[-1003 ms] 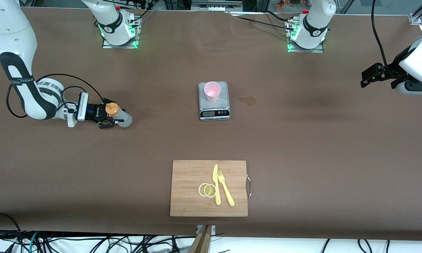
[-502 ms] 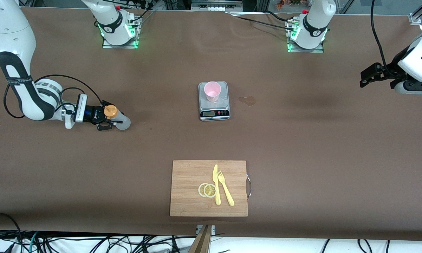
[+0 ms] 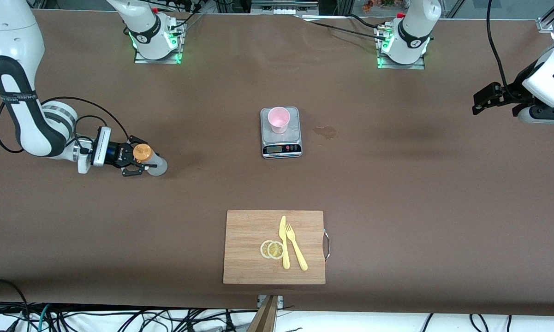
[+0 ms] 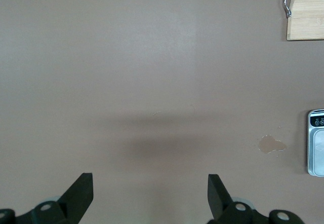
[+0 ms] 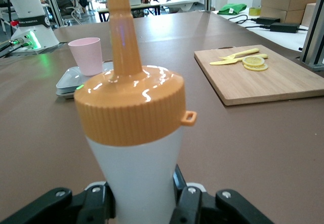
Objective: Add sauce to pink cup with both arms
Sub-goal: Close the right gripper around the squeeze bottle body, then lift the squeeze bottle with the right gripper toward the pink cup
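1. Brown covering spreads over the whole bench [image 3: 396,193], with a small wet-looking stain [image 3: 325,132] beside the grey scale [image 3: 281,143] toward the left arm's end.
2. At the right arm's end, the right claw [image 3: 136,161] is pinched onto the sauce [image 3: 150,159] bottle, whose translucent body is held above the bench with its orange cap uppermost.
3. From the right wrist view the sauce [image 5: 131,133] fills the foreground, its nozzle pointing up and the black fingers [image 5: 190,203] pressed against its lower body.
4. On the scale's steel plate stands the pink cup [image 3: 279,119], upright with its mouth open, well apart from the sauce.
5. Over the bench's edge at the left arm's end the left claw [image 3: 482,101] hangs in the air, waiting, with its fingers [image 4: 81,193] spread wide and nothing between them.
6. Nearer the front camera than the scale lies a wooden cutting board [image 3: 249,230] carrying two lemon slices [image 3: 272,249], a yellow knife [image 3: 283,242] and a yellow fork [image 3: 296,246].
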